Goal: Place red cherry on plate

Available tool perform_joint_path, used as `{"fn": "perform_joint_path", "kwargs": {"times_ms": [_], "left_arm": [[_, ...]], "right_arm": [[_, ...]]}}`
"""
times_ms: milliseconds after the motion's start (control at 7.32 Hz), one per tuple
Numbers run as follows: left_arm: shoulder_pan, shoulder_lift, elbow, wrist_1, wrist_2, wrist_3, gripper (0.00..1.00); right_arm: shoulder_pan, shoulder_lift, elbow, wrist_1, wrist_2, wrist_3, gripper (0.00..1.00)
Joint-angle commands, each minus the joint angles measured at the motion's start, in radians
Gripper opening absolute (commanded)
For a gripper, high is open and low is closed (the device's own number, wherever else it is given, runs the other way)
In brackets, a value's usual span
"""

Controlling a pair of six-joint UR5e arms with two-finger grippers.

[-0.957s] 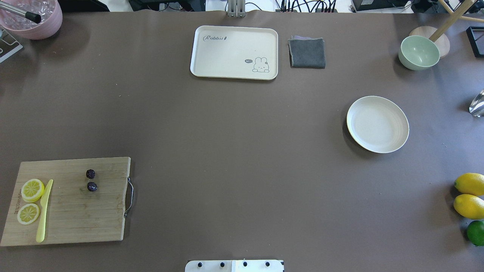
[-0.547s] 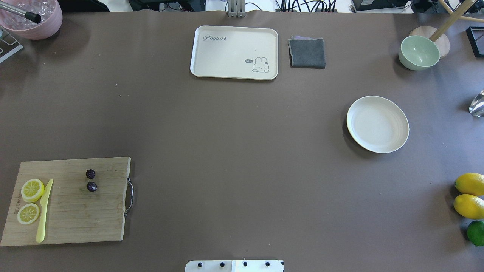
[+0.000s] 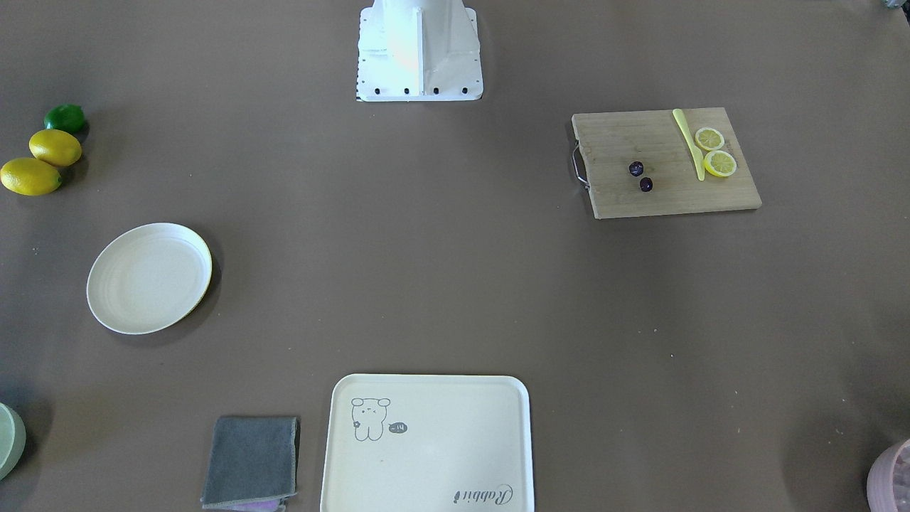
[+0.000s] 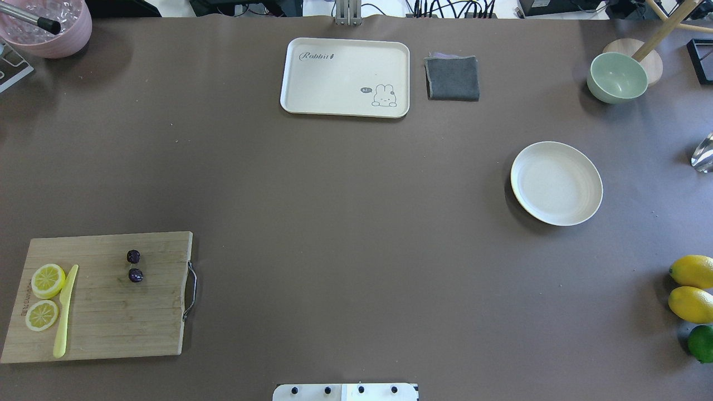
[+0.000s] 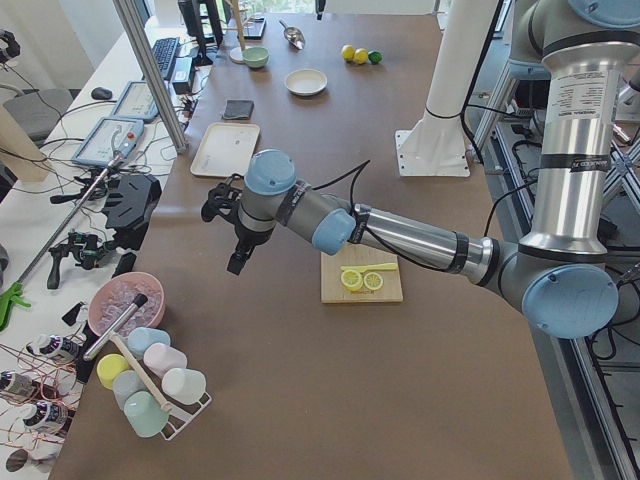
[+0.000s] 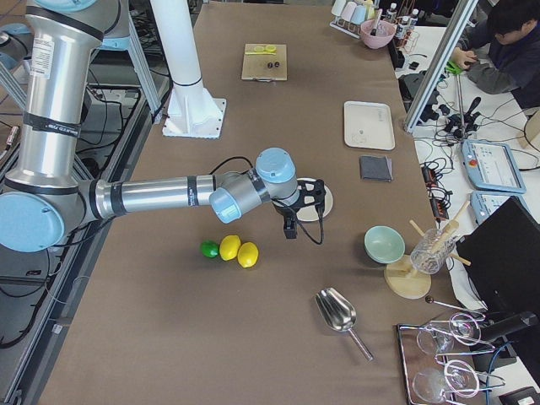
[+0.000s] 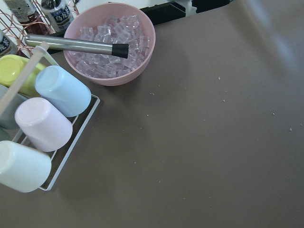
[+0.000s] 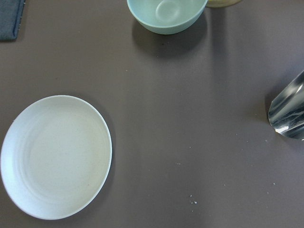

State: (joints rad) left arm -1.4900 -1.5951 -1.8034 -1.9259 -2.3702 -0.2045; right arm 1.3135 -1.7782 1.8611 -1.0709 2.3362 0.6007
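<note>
The red cherry (image 4: 133,266) is a pair of tiny dark fruits on the wooden cutting board (image 4: 145,323) at the near left; the front-facing view shows the cherry (image 3: 640,176) too. The empty cream plate (image 4: 556,183) sits far off at the right, also seen in the right wrist view (image 8: 56,156). My left gripper (image 5: 235,264) hangs above bare table beyond the board's far end, near the pink bowl; it is open. My right gripper (image 6: 289,228) hovers beside the plate (image 6: 327,201); it is open too.
Two lemon slices (image 4: 45,295) and a yellow knife (image 4: 64,312) share the board. A rabbit tray (image 4: 345,77), grey cloth (image 4: 452,78), green bowl (image 4: 617,77), lemons and a lime (image 4: 699,340), a metal scoop (image 6: 340,314), a pink ice bowl (image 7: 110,42) and a cup rack (image 7: 38,128) ring the table.
</note>
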Motion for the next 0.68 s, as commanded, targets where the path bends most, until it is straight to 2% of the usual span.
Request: {"fn": "perform_joint_path", "kwargs": {"times_ms": [0, 137, 273, 547], "left_arm": [[0.027, 0.003, 0.012, -0.062, -0.001, -0.061, 0.98], [0.027, 0.006, 0.010, -0.064, -0.004, -0.061, 0.98], [0.027, 0.006, 0.010, -0.064, -0.004, -0.055, 0.98], [0.027, 0.006, 0.013, -0.076, -0.004, -0.056, 0.98]], "right_arm": [[-0.138, 0.009, -0.112, 0.189, -0.104, 0.169, 0.95], [-0.207, 0.061, -0.150, 0.222, -0.160, 0.280, 0.91], [-0.274, 0.101, -0.178, 0.230, -0.229, 0.313, 0.87], [-0.397, 0.173, -0.195, 0.230, -0.320, 0.433, 0.75]]}}
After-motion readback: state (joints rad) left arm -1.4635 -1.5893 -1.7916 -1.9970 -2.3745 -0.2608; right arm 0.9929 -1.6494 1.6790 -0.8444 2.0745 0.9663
